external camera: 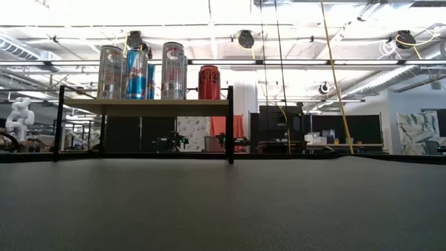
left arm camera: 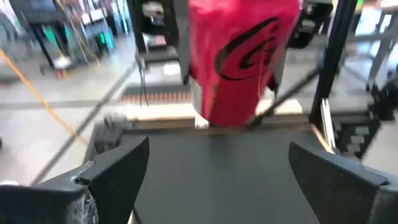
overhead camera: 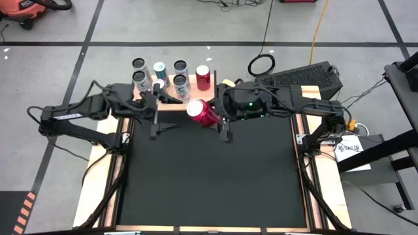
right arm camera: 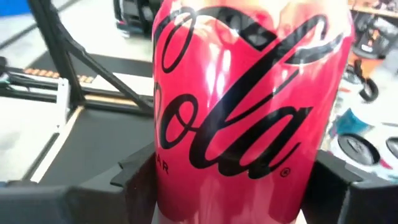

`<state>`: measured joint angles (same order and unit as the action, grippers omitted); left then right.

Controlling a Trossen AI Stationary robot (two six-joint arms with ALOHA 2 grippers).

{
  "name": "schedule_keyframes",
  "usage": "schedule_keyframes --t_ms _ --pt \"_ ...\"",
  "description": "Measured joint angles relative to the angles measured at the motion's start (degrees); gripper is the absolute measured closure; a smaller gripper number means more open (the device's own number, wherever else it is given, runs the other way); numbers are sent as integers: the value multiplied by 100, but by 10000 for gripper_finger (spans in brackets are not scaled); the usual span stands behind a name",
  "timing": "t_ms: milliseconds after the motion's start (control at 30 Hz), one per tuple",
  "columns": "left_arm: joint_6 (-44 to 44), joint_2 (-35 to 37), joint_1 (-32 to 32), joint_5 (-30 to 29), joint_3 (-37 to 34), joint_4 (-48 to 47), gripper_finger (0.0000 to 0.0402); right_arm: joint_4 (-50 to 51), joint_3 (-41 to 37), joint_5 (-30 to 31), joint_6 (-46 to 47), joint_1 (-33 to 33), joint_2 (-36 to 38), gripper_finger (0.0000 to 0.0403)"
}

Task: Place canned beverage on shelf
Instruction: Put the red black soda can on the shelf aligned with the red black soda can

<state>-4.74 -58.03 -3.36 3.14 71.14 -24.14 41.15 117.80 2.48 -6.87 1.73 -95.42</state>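
Bright overhead strip lights glare; left wrist view motion-blurred; red can glossy.

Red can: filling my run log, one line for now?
right hand: holds red can aloft | shelf: seven cans | left hand: open, near shelf

The counter was a black mat edged with narrow wooden strips, and the bare mat ran from its near edge up to the far one. At that far edge, left of centre, stood the shelf, a pale wood board on thin black legs. Seven cans stood upright on it: six silver or blue cans grouped toward the left, and one red can at the right end.
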Motion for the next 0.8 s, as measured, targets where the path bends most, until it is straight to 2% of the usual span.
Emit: schedule_keyframes --t_ms 167,300,400,633,800 --pt "-21 116 -41 54 -886 1606 13 -151 11 -400 11 50 22 135" --pt "-27 51 -105 633 -1368 2975 13 -228 11 -399 24 60 13 135" --pt "-8 -57 -176 1017 -1544 3559 13 -364 11 -403 18 69 13 135" --pt "246 -383 -382 1103 -1651 4324 13 -390 11 -404 4 64 -54 135" --pt "443 -577 -554 1841 -1653 4977 13 -438 11 -408 -55 58 -100 135"
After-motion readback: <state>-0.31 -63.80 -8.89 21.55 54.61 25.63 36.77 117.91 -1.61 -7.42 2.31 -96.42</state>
